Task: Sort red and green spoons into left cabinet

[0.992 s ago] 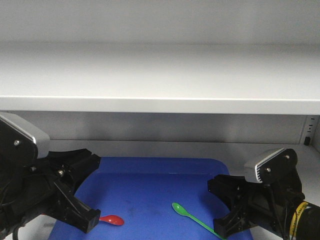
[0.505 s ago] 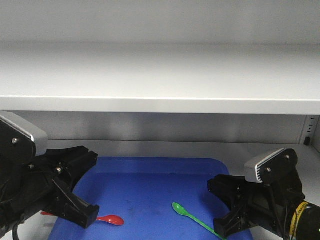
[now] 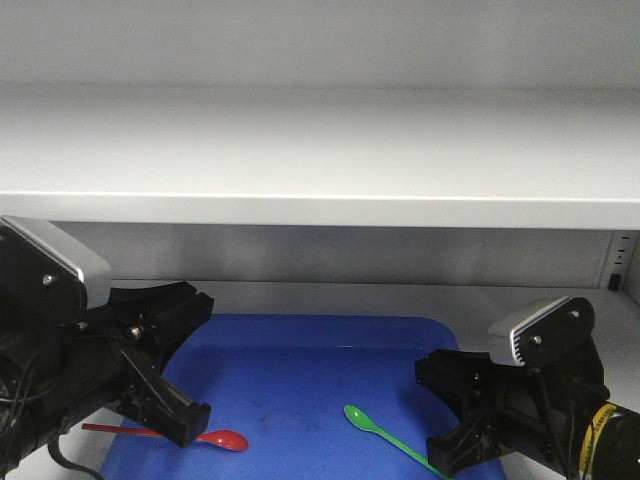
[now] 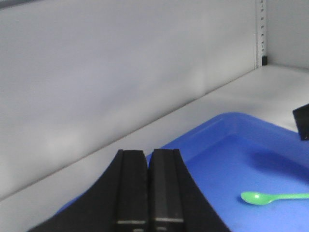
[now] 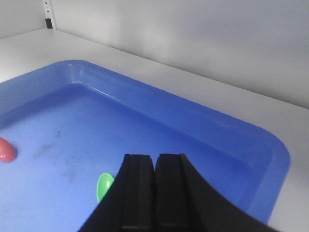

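Grey cabinet shelf carries our blue tray. Left gripper, jaws pressed together and empty, has swung inward; red spoon lies just beneath it, green spoon beside our closed right gripper. Both unsorted.

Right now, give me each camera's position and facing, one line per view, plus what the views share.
Front view: behind both arms, facing the cabinet shelf; left gripper and right gripper show.
Left wrist: on the left arm, looking along its shut fingers toward the back wall and green spoon.
Right wrist: on the right arm, looking past its shut fingers across the tray.
Shared: all three show the tray and green spoon.
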Motion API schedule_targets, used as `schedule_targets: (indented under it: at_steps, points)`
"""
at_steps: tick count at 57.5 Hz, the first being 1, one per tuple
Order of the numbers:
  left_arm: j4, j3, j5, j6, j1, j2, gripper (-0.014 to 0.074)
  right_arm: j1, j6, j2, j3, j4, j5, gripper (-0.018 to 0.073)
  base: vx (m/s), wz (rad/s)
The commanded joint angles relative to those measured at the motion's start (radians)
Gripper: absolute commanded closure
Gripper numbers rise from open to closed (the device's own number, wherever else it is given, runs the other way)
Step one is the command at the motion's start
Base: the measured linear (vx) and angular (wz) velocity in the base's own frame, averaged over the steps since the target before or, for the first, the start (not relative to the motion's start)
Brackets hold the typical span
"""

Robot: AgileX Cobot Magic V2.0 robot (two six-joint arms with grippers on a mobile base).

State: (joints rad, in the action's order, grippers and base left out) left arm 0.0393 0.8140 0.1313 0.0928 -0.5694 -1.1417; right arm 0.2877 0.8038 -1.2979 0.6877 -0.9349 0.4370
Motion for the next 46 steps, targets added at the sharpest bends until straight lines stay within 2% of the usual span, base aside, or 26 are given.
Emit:
schedule_targets:
  at_steps: [1, 11, 23, 29, 40, 46]
  points:
    - [0.061, 0.037, 0.058, -0.082, 0.018, 0.019, 0.0603, 0.000, -0.003, 0.028, 0.030, 0.017, 0.053, 0.0564, 0.00, 0.00]
    - [0.061, 0.015, 0.014, -0.046, 0.072, 0.077, 0.0603, 0.000, -0.003, 0.028, 0.030, 0.017, 0.054, 0.0564, 0.00, 0.00]
    - [0.059, -0.117, 0.004, -0.047, 0.195, 0.286, 0.0603, 0.000, -0.003, 0.028, 0.030, 0.017, 0.053, 0.0564, 0.00, 0.00]
    - [0.052, -0.220, 0.003, -0.048, 0.241, 0.434, 0.0603, 0.000, -0.003, 0.028, 0.030, 0.017, 0.053, 0.0564, 0.00, 0.00]
    - [-0.039, -0.482, 0.002, -0.048, 0.330, 0.742, 0.0603, 0.000, -0.003, 0.028, 0.030, 0.017, 0.053, 0.0564, 0.00, 0.00]
    - [-0.071, -0.622, -0.001, -0.046, 0.354, 0.900, 0.0603, 0.000, -0.003, 0.028, 0.030, 0.017, 0.053, 0.0564, 0.00, 0.00]
